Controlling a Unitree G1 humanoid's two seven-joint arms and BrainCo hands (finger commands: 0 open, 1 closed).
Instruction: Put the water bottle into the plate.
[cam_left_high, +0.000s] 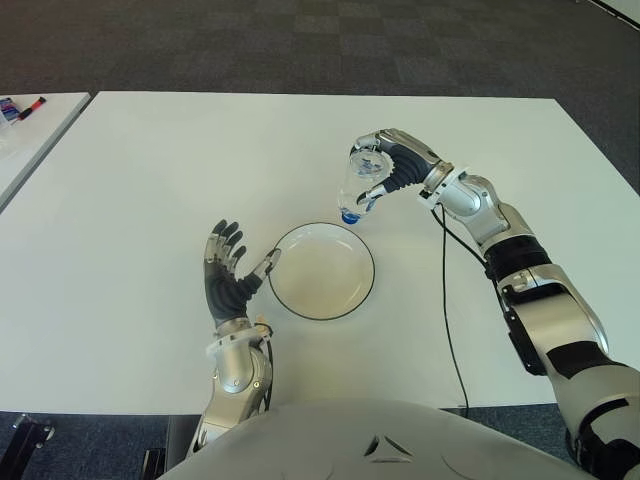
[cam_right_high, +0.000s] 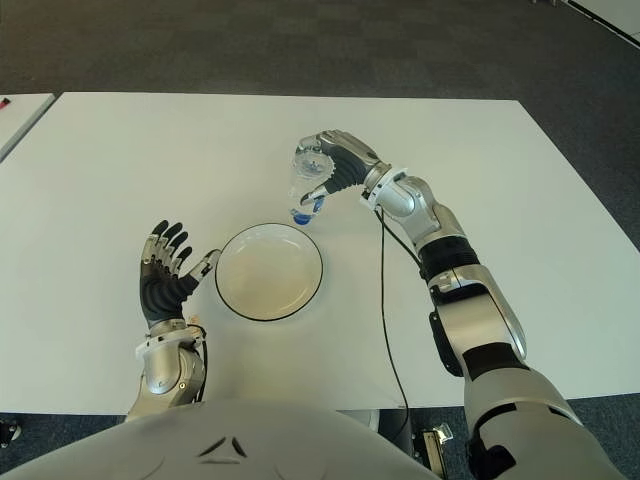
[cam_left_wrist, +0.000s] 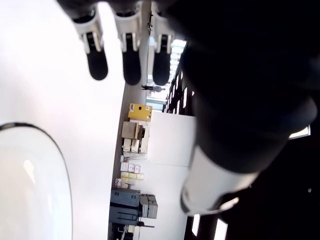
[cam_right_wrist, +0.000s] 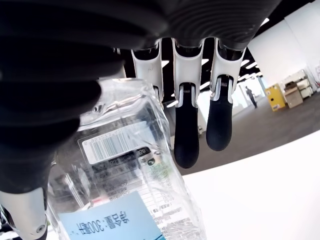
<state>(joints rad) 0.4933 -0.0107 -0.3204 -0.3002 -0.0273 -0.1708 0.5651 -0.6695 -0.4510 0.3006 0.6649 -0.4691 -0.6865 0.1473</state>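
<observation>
In the left eye view the right hand (cam_left_high: 385, 160) sits right of centre in the upper half of the frame, its fingers curled around a clear water bottle (cam_left_high: 358, 188) that hangs tilted, blue cap pointing down toward the far right rim of the plate (cam_left_high: 290, 300); the cap shows just above that rim, and whether it touches cannot be told. The plate, white with a dark edge, lies at the middle of the white table (cam_left_high: 150, 180). The left hand (cam_left_high: 228, 270) shows in the lower left of the frame, just beside the plate's left edge, fingers spread and holding nothing. A black cable (cam_left_high: 446, 300) runs down the table under the right forearm. The right eye view gives the same layout, with bottle and plate shifted toward the left of the frame. In the left wrist view three dark fingertips (cam_left_wrist: 131, 65) stand apart at the top of the frame over bare table, the plate's rim curving in at the lower left. In the right wrist view the bottle fills the lower left, its barcode label facing the camera, gripped against the palm, while two fingers (cam_right_wrist: 186, 135) hang straight beside it at centre.
</observation>
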